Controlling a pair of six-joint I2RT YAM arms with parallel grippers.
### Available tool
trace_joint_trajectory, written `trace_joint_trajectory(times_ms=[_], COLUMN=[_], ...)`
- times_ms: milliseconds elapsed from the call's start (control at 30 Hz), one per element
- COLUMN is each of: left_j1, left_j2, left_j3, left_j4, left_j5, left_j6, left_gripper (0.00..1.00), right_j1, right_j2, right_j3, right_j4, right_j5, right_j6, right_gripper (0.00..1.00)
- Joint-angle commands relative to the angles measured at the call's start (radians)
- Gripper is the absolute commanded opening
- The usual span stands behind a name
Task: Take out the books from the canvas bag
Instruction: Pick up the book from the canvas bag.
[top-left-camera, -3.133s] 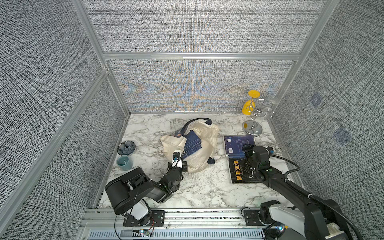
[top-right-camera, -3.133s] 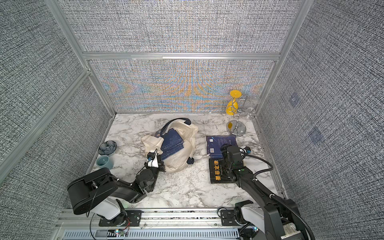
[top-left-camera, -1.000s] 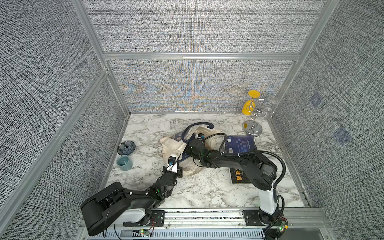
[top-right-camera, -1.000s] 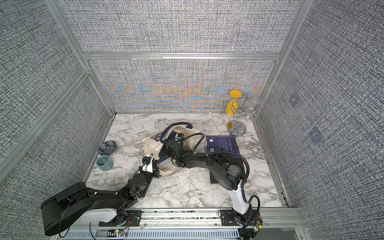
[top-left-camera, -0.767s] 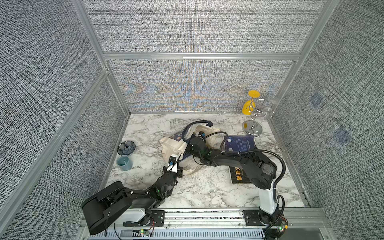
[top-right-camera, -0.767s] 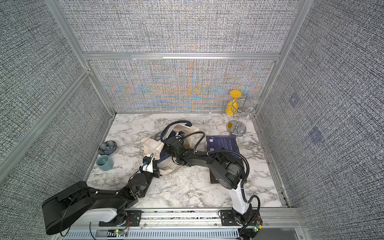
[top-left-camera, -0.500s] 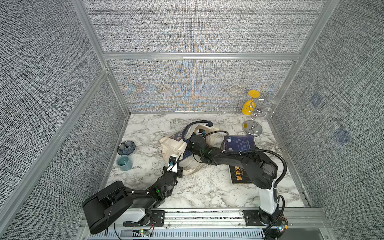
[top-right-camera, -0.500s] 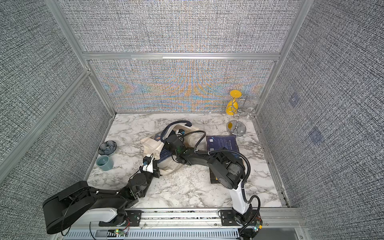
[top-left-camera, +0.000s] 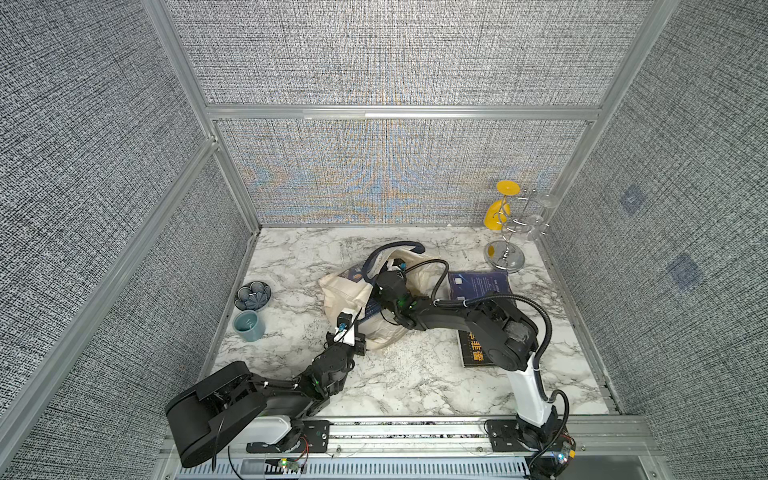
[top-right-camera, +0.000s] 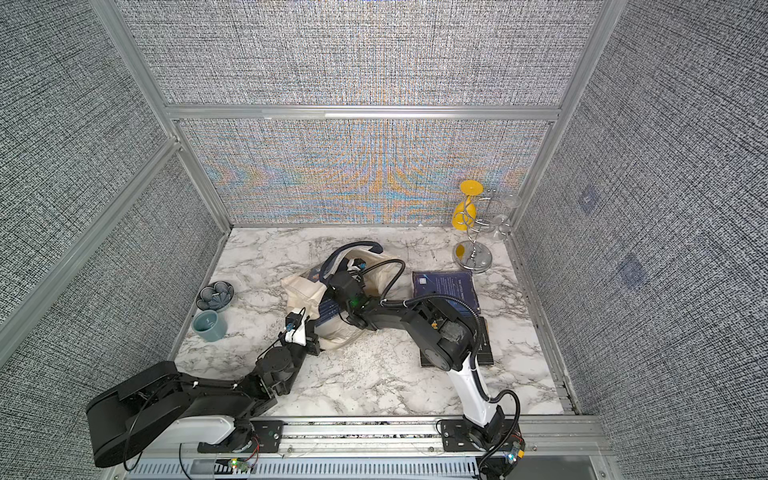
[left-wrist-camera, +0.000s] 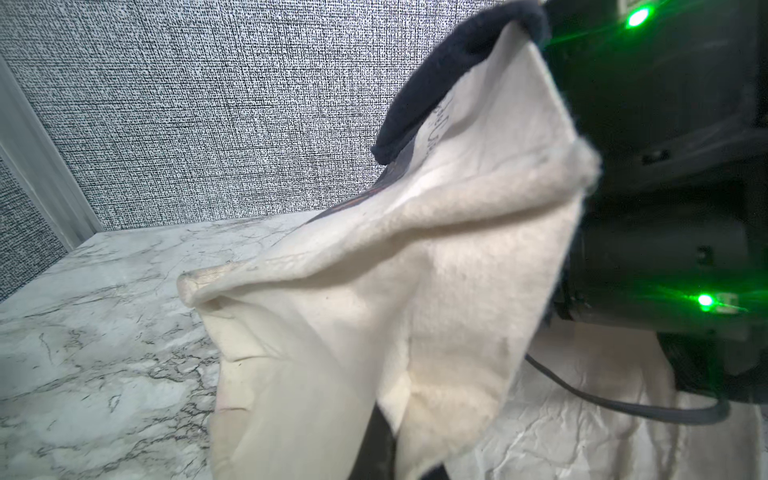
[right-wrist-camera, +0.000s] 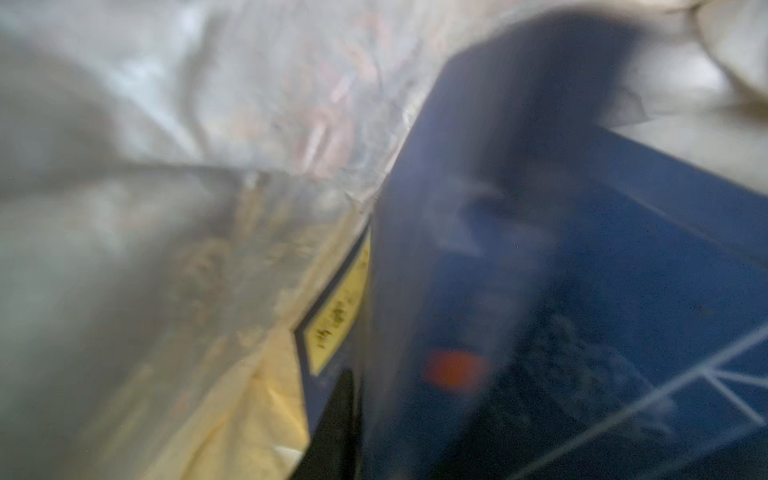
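**Bimanual cell, viewed from the front rail.** Nearest the viewer, the left gripper (top-left-camera: 360, 337) is clamped on the near hem of the canvas bag (top-left-camera: 345, 291). In the left wrist view the bag (left-wrist-camera: 415, 270) rises from the pinch in a slack, cream fold.

To the right at about the same depth, a labelled book (top-left-camera: 471, 353) lies on the marble table (top-left-camera: 415, 374). It is thin and dark navy, with a title in yellow characters, and the right arm partly covers it.

At mid-table the bag lies slumped on its side, off-white and creased. It has a dark blue printed panel (top-left-camera: 351, 275), and a navy handle (top-left-camera: 395, 245) arches over its mouth. The right gripper (top-left-camera: 382, 289) is sunk in that mouth. Cloth hides its jaws and the right wrist view is blurred, so whether they are parted or closed cannot be told. That view shows a book in the bag (right-wrist-camera: 582, 291), blue with pale line work, and a yellow label (right-wrist-camera: 338, 316) beside it.

Just right of the bag, a second book (top-left-camera: 478, 282) lies flat, navy with small pale print. At the left edge stand a teal cup (top-left-camera: 249, 326) and, beyond it, a flower-shaped dish (top-left-camera: 252, 296). A glass stand (top-left-camera: 505, 261) occupies the far right corner.
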Motion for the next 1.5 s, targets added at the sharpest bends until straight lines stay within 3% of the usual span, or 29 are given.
trace_joint_trajectory(times_ms=[0,200,533,933,1267,1467], left_j1=[0.001,0.000,0.001,0.000,0.001,0.000], left_j2=[-0.009,-0.008,-0.030,-0.038,-0.049,-0.049], left_j3=[0.005,0.022,0.033,0.042,0.051,0.051], left_j4=[0.019,-0.028,-0.075,-0.110,-0.153,-0.156], left_j5=[-0.013,-0.053,-0.066,-0.081,-0.096,-0.097], left_j6=[-0.005,-0.039,-0.067,-0.082,-0.088,-0.089], left_gripper=[0.00,0.00,0.00,0.00,0.00,0.00], right_j1=[0.000,0.011,0.014,-0.008,-0.069,-0.106], right_j2=[-0.026,-0.110,-0.279,-0.533,-0.807,-1.009], right_j3=[-0.029,-0.077,-0.172,-0.348,-0.532,-0.596], right_j4=[0.048,0.039,-0.033,-0.077,-0.120,-0.221], right_j5=[0.015,-0.050,-0.185,-0.262,-0.241,-0.148], right_j6=[-0.042,-0.110,-0.244,-0.427,-0.473,-0.499], right_gripper=[0.06,0.00,0.00,0.00,0.00,0.00])
